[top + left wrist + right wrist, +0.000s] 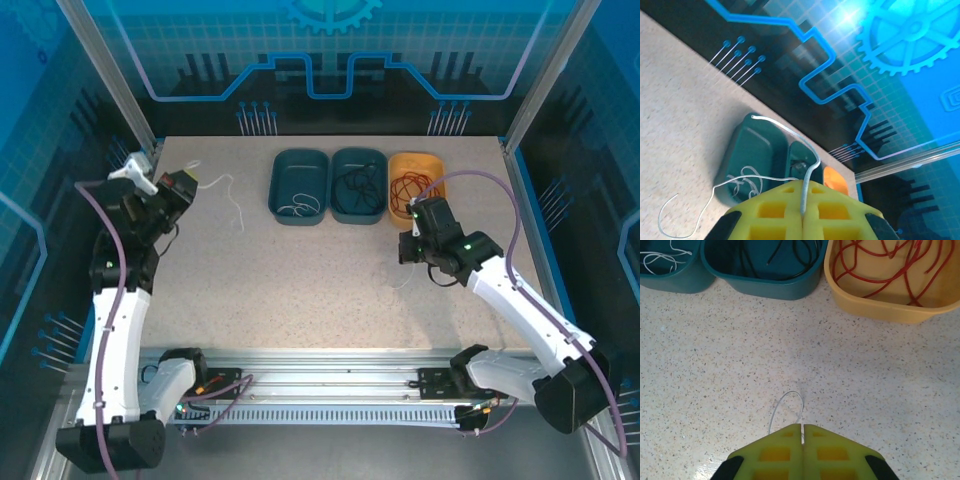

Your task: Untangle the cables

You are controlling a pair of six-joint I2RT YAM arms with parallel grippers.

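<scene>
Your left end effector [802,212] is clamped shut on the white cable [806,182] at the far left of the tabletop [300,290]. The wire arcs up from the pads, and its loose tail hangs in the air above the table. Over on the right, your right end effector [802,437] is closed too, well above the surface, with a thin white strand [792,392] looping out from between its tips. It looks pinched there. I can't tell whether it's the same wire you hold on the left.

With the arms well apart, I'd judge you're carrying the white wire, already clear of the others, to the left teal bin.

Along the back it's sorted by colour. The left teal bin [285,170] holds a small white coil [296,208], the middle teal bin [345,160] has the black cable [355,188], and the yellow bin [880,307] holds the red cable [408,188], loosely looped.
</scene>
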